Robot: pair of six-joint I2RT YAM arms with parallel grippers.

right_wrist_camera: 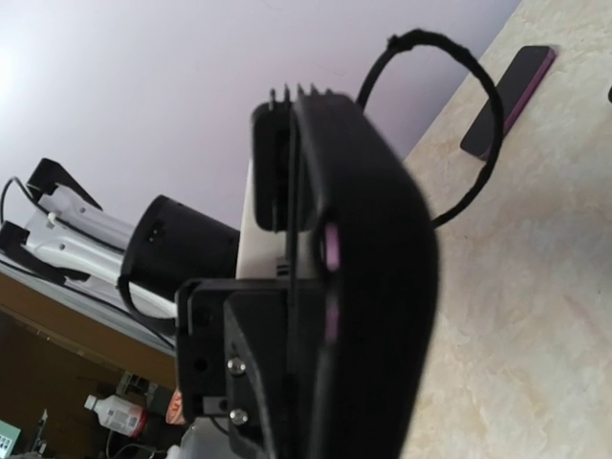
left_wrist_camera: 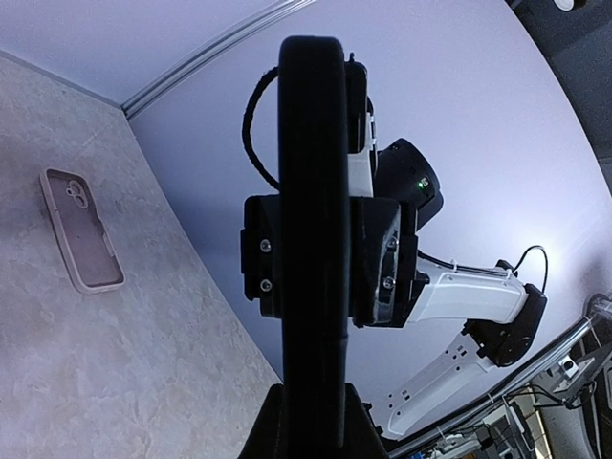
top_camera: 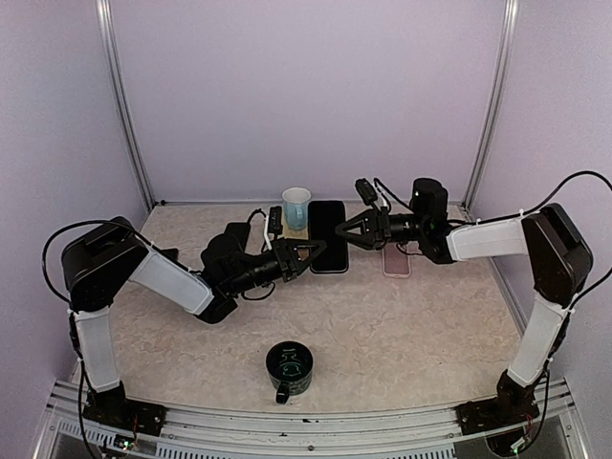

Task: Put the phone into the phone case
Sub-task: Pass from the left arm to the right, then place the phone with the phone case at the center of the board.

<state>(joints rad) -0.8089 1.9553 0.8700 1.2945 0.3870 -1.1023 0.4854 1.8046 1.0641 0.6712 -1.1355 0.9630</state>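
Note:
The phone is a black slab with pink showing through slots in its side edge. It hangs in the air over the back of the table, gripped by my left gripper. My left gripper is shut on its near-left end, its fingers flanking the slab's edge. My right gripper is closing on the other end. The pink phone case lies flat on the table under the right gripper. It lies open side up, with its camera cutout showing.
A light blue cup stands at the back, left of the phone. A dark mug sits near the front. A dark slab with a pink edge lies on the table further off.

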